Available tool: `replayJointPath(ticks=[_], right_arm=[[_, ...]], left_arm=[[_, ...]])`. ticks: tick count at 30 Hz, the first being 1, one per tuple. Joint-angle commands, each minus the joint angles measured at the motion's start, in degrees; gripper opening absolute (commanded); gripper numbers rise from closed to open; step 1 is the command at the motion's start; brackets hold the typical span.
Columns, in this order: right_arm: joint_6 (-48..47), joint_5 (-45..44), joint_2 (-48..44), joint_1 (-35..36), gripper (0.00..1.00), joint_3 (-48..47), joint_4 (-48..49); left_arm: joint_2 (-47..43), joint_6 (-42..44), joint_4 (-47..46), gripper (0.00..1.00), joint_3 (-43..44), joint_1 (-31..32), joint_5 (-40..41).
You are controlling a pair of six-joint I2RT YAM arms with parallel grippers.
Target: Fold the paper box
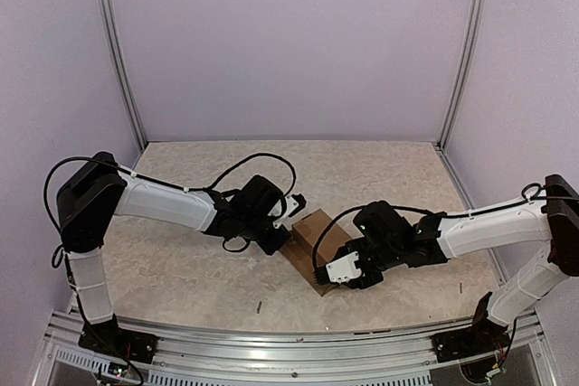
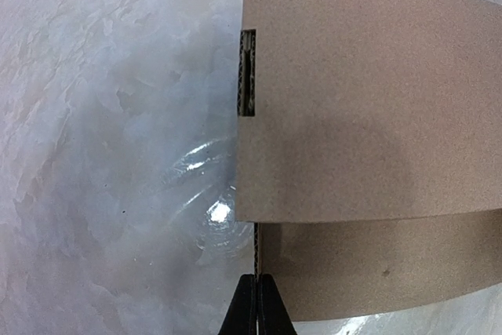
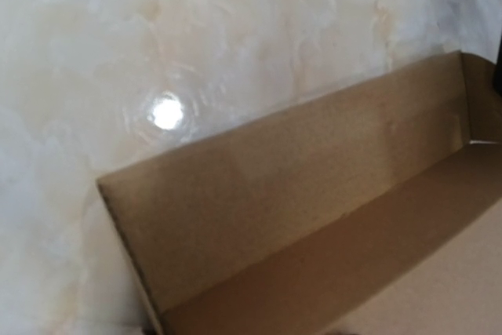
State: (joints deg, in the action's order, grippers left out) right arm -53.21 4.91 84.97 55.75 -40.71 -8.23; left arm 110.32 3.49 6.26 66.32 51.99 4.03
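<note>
The paper box (image 1: pixel 312 240) is sitting half-made on the table (image 1: pixel 181 268), a little right of the middle of the surface and toward its near edge, between the two arms. It is showing plain brown cardboard, unprinted, with the ridged core visible along its cut edges. In the right wrist view one long wall (image 3: pixel 274 186) is standing upright above the floor of the box, and a short end flap (image 3: pixel 480 103) is turning in to make a corner. In the left wrist view a broad top panel (image 2: pixel 361 100), bowing slightly and carrying a narrow slot (image 2: pixel 247 72) near its edge, is lying over a lower panel (image 2: pixel 376 264) without sitting flush. The job is looking roughly midway: the body is taking shape, but the lid is not closed and no tab is showing in the slot (the remaining sides are hiding under the arms).

The left gripper (image 2: pixel 256 304) is meeting the box with its fingers pressed fully together, tips at the cut edge of the lower panel. Whether cardboard is caught between them is unclear. The right gripper (image 1: pixel 348 270) is reaching in at the box's nearest corner. How wide its fingers are standing cannot be told.
</note>
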Motion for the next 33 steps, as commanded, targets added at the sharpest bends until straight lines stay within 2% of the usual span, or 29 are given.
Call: replayJointPath(ticks=[1,18,27,33], right_arm=[[-0.13,2.23,4.30,-0.16,0.47,1.77,-7.49],[-0.31,2.36,5.07,-0.20,0.47,1.55,-8.13],[-0.53,2.14,5.18,-0.19,0.46,1.60,-8.14],[-1.19,2.08,5.31,-0.16,0.47,1.64,-8.42]], left_arm=[[1.27,1.13,0.26,0.00,2.55,-0.44,-1.80],[3.35,-1.20,3.33,0.00,4.39,-2.64,0.15],[2.21,0.71,2.04,0.00,4.41,-2.21,0.15],[3.87,3.17,4.66,0.00,7.42,-1.75,0.44]])
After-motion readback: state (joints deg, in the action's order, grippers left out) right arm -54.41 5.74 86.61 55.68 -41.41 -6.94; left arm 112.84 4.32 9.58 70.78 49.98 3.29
